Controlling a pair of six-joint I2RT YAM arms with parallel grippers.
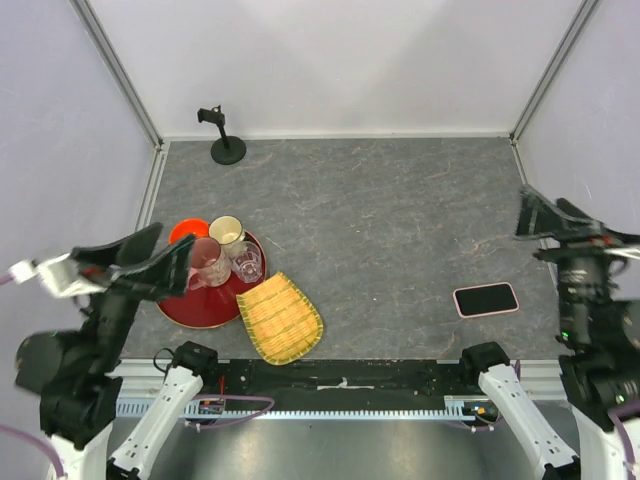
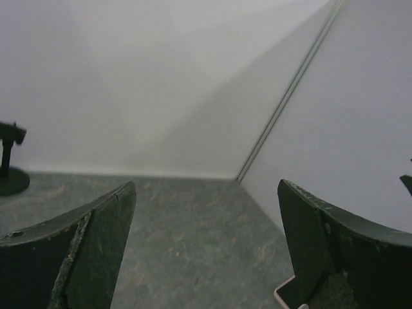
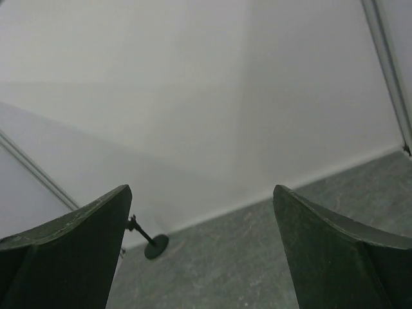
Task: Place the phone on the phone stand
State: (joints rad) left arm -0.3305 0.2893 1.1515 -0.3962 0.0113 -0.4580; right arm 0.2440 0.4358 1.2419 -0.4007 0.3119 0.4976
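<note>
The phone (image 1: 486,299) lies flat on the grey table at the front right, screen up, pink edge showing. One corner of it shows in the left wrist view (image 2: 286,297). The phone stand (image 1: 225,140) stands upright at the far left by the back wall; it also shows in the left wrist view (image 2: 8,164) and the right wrist view (image 3: 151,243). My left gripper (image 1: 167,256) is open and empty, raised over the front left, (image 2: 206,183). My right gripper (image 1: 532,215) is open and empty, raised at the right edge beyond the phone, (image 3: 201,188).
A red round tray (image 1: 190,312) at the front left holds a cream cup (image 1: 227,233) and two clear glasses (image 1: 248,262). A yellow woven bamboo tray (image 1: 280,318) lies next to it. White walls enclose the table on three sides.
</note>
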